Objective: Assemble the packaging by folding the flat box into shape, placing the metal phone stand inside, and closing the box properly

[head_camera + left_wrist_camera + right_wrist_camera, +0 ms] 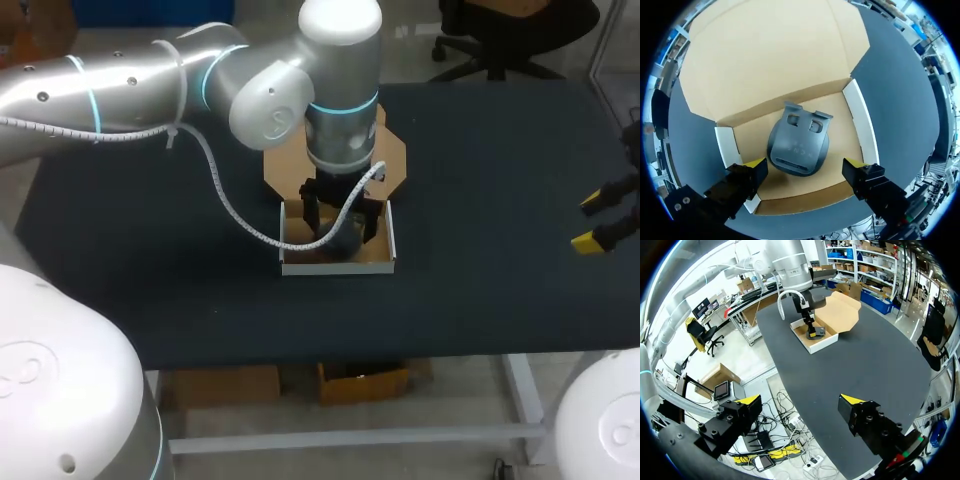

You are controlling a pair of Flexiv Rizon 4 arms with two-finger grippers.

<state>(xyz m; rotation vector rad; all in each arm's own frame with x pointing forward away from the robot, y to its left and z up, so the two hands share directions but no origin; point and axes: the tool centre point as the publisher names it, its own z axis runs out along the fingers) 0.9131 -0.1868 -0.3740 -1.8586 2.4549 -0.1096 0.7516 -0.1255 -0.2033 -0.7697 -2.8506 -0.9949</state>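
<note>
**Item:** metal phone stand (799,150), dark grey. It lies flat on the floor of the box (861,122), about central and clear of the walls as far as the left wrist view shows.

**Container:** the box is brown card with white outer walls, folded up into a shallow open tray. Its lid (770,55) is hinged at the rear wall and lies flat on the bench behind the box, not closed.

**Left pincer** (806,166): directly above the box, pointing down into it. Its fingers are spread wide, one on each side of the stand, neither touching it. It holds nothing.

**Right pincer** (800,400): well apart from the box, out at the right edge of the bench. Its fingers are wide and it is empty.

**Progress (judged):** the folding looks done and the stand is placed inside. The lid has yet to be swung over the box and its flaps tucked in. The left pincer would need to lift out of the box first.

**Surface:** the bench (150,250) has a dark, matte top, with the box near its middle. A white spiral cable (240,225) from the left arm loops down just beside the box.
</note>
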